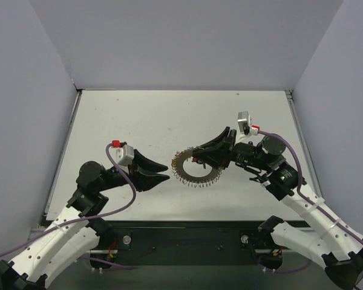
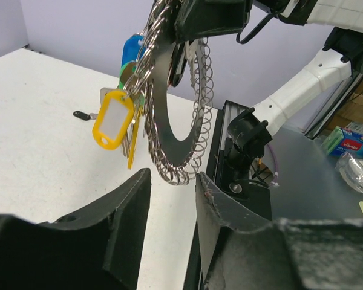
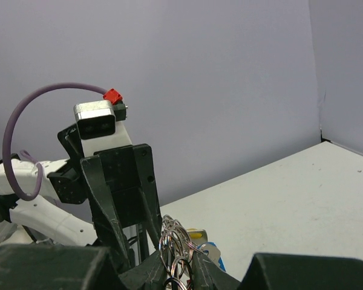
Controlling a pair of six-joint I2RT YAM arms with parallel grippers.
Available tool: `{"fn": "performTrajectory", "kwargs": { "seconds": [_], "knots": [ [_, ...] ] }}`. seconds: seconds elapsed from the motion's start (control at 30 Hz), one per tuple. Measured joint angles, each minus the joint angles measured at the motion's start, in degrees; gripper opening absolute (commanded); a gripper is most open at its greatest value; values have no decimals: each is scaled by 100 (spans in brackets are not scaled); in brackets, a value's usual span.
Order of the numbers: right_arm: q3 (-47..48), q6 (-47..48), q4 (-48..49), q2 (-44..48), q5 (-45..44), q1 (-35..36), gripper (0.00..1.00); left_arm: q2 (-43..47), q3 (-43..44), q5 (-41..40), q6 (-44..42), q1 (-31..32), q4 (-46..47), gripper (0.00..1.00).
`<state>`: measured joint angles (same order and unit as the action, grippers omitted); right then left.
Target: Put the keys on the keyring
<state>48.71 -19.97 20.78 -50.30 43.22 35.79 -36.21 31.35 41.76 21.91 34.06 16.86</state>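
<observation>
We are holding the keyring (image 1: 183,164) up off the bench (image 1: 139,121) with the right gripper (image 1: 201,158), which is clamping down on the ring's flat metal at its 12 o'clock edge as the left wrist view shows it. Gripping it there is leaving the lower arc and the toothed rim hanging free, so another tool can reach them. The ring is standing roughly on edge, facing the left gripper (image 1: 160,171), which is waiting at its 9 o'clock side in the top view.

The keys (image 2: 114,118) are dangling from the rim at the ring's 9 o'clock side, and the yellow, green and blue heads are bunching together because they are hanging under their own weight. They appear to be threaded on already.

The left gripper is standing with its fingers apart and nothing between them, just below the ring's 6 o'clock edge. We are judging that it is either letting go or lining up for another approach. A small dark-headed key (image 2: 80,114) is hanging with the others towards 9 o'clock.
</observation>
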Motion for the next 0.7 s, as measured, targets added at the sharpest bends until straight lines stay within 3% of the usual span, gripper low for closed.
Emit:
{"fn": "performTrajectory", "kwargs": {
  "seconds": [0.7],
  "knots": [
    [0, -20, 50, 39, 7, -26, 0, -535, -374, -46, 280, 0, 894, 45]
  ]
}}
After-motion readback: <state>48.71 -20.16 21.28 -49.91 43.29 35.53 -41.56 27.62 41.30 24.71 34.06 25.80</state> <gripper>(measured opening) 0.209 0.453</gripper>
